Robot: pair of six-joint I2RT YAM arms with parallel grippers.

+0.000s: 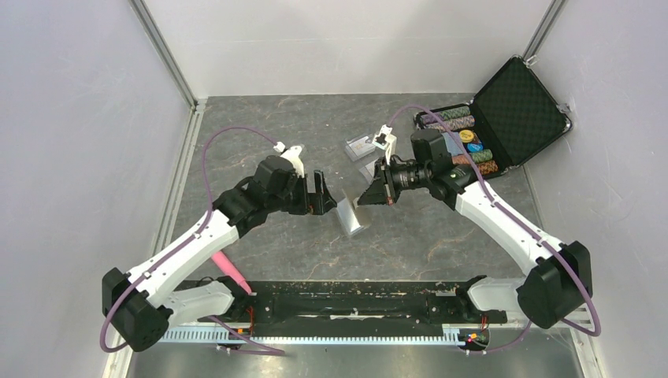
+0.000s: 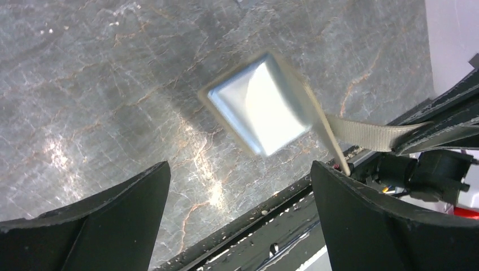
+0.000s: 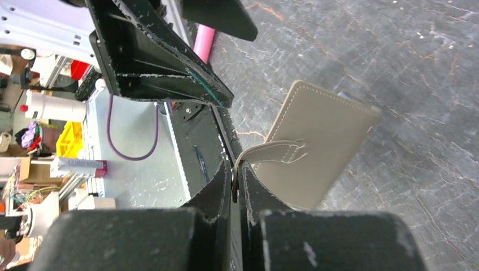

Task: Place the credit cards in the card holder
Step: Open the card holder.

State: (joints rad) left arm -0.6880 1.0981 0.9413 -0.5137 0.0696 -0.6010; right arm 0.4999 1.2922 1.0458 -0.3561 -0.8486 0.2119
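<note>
Left gripper (image 1: 324,194) hangs at mid-table with its two fingers spread wide and nothing between them. At its 7 o'clock, nearer the base rail, one pink stick (image 1: 229,268) lies partly under that arm.

At the left gripper's 3 o'clock, just beside it, is the right gripper (image 3: 236,178). Its two fingers are pressed together, pinching the single strap (image 3: 278,152) of the card holder (image 1: 352,218).

The one card holder hangs from that strap between the two grippers and slightly toward 6 o'clock from them. It is tilted, with its olive-tan outside facing the right wrist camera. The left wrist camera sees a pale blue inner face, blurred. Whether its lower edge touches the table (image 1: 425,236) cannot be told.

Farther out, at 12 o'clock from the right gripper, two clear plastic cases (image 1: 361,147) lie close together on the table. What they contain is too small to make out, and the credit cards cannot be picked out in any view.

Farthest, at 2 o'clock, one black case (image 1: 521,104) stands open with its lid raised against the corner. Several rows of poker chips (image 1: 465,142) lie inside; their count is not clear.
</note>
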